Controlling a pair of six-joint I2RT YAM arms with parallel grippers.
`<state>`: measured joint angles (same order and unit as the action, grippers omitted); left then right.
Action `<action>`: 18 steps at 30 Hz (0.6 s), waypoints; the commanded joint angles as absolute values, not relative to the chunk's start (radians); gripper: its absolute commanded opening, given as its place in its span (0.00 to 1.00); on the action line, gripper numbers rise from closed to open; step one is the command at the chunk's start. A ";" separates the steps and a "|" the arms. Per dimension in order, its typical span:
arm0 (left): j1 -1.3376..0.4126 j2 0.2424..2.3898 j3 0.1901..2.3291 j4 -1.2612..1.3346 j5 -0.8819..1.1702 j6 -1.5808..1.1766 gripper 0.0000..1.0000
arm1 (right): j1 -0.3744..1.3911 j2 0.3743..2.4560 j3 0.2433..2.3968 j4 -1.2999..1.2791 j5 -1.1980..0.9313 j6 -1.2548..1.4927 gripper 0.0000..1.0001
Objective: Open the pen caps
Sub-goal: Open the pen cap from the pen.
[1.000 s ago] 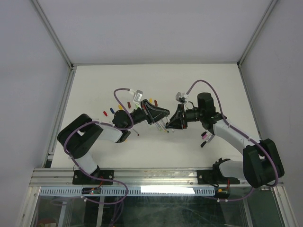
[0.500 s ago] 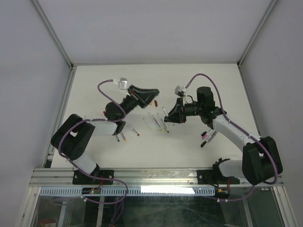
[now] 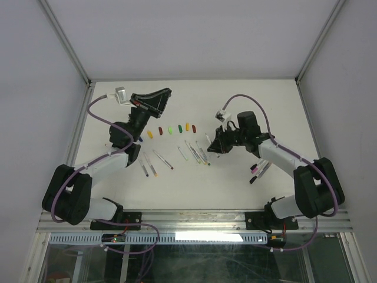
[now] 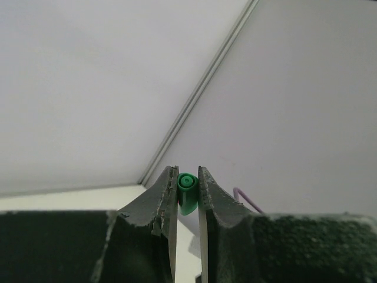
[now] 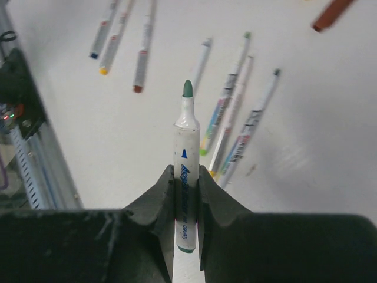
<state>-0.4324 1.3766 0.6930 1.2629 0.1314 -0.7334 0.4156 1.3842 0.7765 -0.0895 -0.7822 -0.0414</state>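
A second ago both sets of fingers were pinching one pen between them over the middle of the table (image 3: 277,100); now they are standing well apart. The left fingers (image 4: 169,191) are swinging up and away to the far left, carrying a green cap (image 4: 187,193). The right fingers (image 5: 166,183) are hanging back and keeping the pen barrel (image 5: 186,147). The barrel's green tip is showing bare beyond the right fingertips, so I am judging this pen as opened, with its cap fully off.

The left fingers are standing only slightly apart, clamped on the green cap, which is sitting between their tips with its closed end facing the wrist camera. The right fingers are likewise nearly together, clamped around the lower half of the white barrel, with the tip pointing away from the wrist.

Ahead of the right fingers, several uncapped pens (image 5: 232,112) are lying on the table. In the top view, a row of loose caps (image 3: 170,130) is lying between the two sets of fingers, nearer the left ones. Some other pens (image 3: 258,170) are lying behind the right fingers, toward that arm's base, and seem to be wearing caps, though they are too small to be sure. More pulls are probably remaining, and the held cap is likely heading for the row.
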 commanded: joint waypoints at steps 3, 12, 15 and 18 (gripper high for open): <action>-0.437 1.262 0.578 1.025 0.130 -0.769 0.00 | 0.460 1.505 0.869 -0.110 -0.416 0.100 0.04; -0.437 1.144 0.505 0.776 0.128 -0.780 0.00 | 0.492 1.619 0.915 -0.152 -0.281 0.151 0.09; -0.437 1.134 0.501 0.738 0.121 -0.791 0.00 | 0.501 1.655 0.938 -0.183 -0.272 0.144 0.11; -0.437 1.133 0.498 0.718 0.134 -0.803 0.00 | 0.509 1.673 0.945 -0.195 -0.273 0.140 0.13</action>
<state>-0.4324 1.1606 0.5053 0.7624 0.1314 -0.7765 0.4934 1.6596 0.8974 -0.1837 -0.3088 0.1310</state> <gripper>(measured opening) 0.157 0.172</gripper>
